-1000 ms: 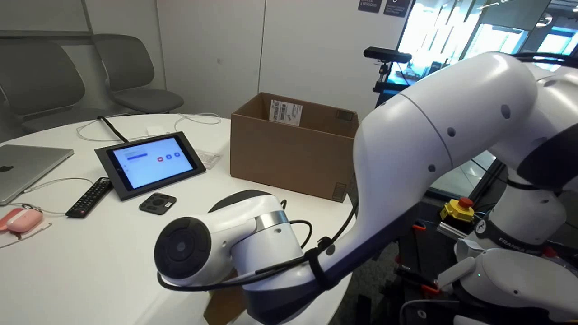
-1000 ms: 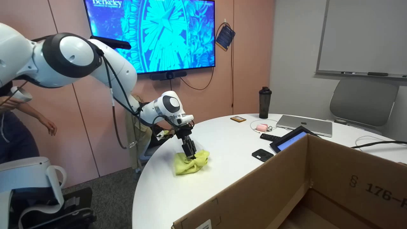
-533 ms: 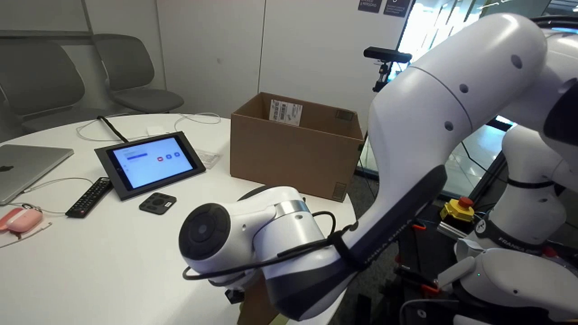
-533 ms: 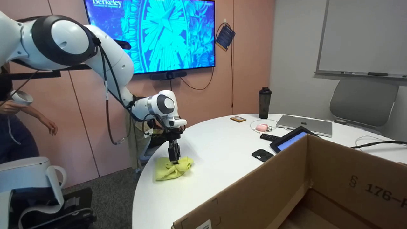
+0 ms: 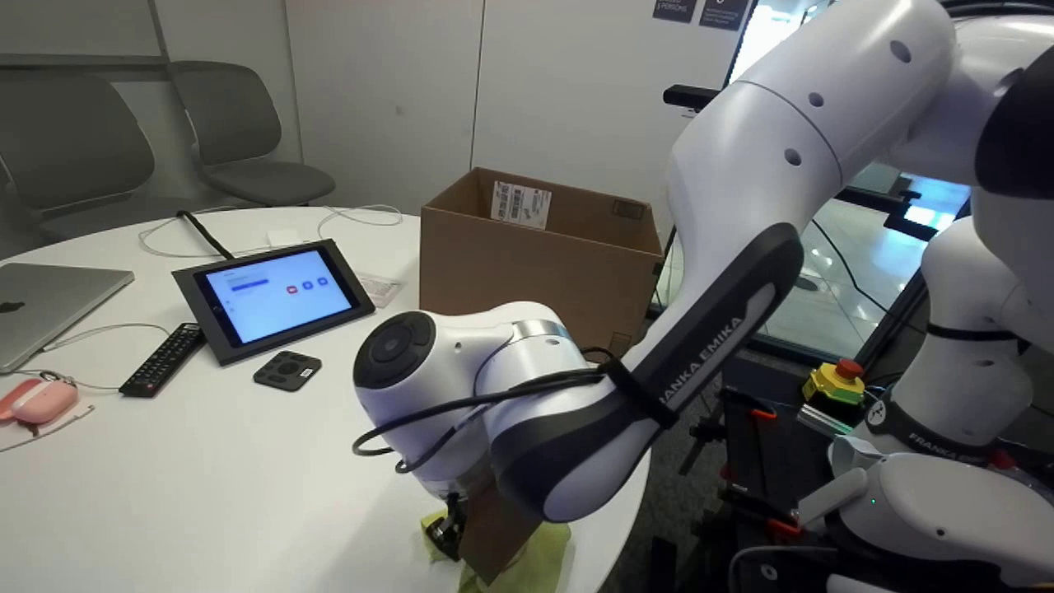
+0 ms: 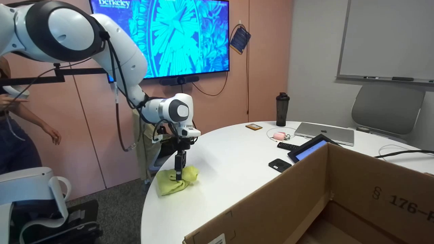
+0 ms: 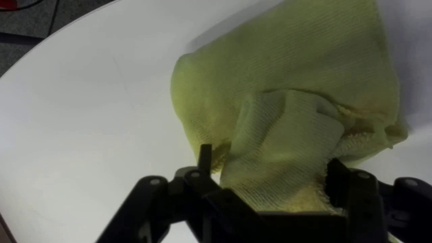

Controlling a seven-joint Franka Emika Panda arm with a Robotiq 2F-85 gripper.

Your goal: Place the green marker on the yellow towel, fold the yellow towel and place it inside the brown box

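One yellow towel [image 7: 285,82] covers the centre and upper right of the wrist view. The claw [image 7: 269,153] is spread wide across the bottom of the frame, a bunch of cloth standing in its gap; counter [image 7: 101,128] peeps through between the cloth and the claw's frame-left side, so nothing looks gripped. No green marker shows; it may be wrapped inside.

In an exterior view the brown box [image 6: 298,189] fills the lower right, with the towel left of centre, near the counter's edge. Over the last second towel and claw have shifted left together, and the claw has straightened to point down. I'd read that as a fold being dragged into place, grip and carry to the box still to come.

In an exterior view the arm [image 5: 737,288] hides much of the claw; the towel shows at bottom centre, well apart from the box.
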